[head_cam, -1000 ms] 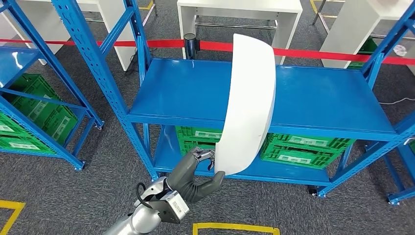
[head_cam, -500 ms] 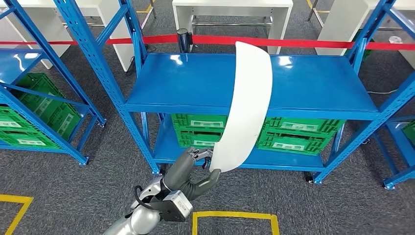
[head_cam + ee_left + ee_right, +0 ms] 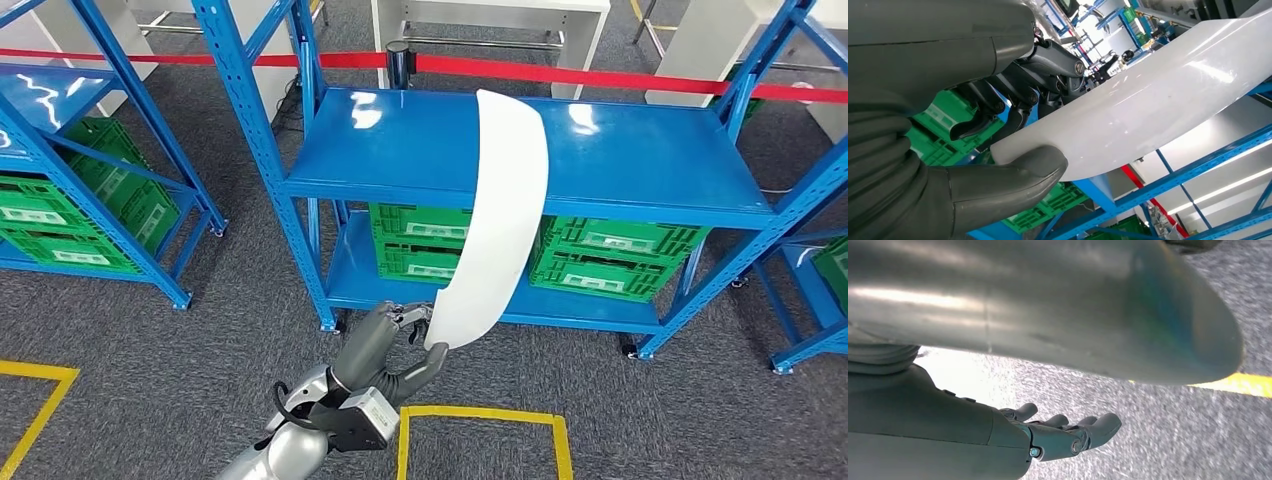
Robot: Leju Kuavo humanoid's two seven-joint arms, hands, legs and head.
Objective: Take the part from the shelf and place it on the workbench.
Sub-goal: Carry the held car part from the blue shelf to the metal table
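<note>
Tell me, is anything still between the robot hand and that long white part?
No. The left robot hand already grips the white part by its lower end, thumb on one face, fingers on the other, held in front of the blue shelf. No workbench can be identified here, so that path cannot be judged.

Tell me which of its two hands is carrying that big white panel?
Its left hand grips the white panel by its lower end; the right hand hangs over the floor, holding nothing.

Left hand [image 3: 392,345] at the lower end of long curved white part [image 3: 496,220].
</note>
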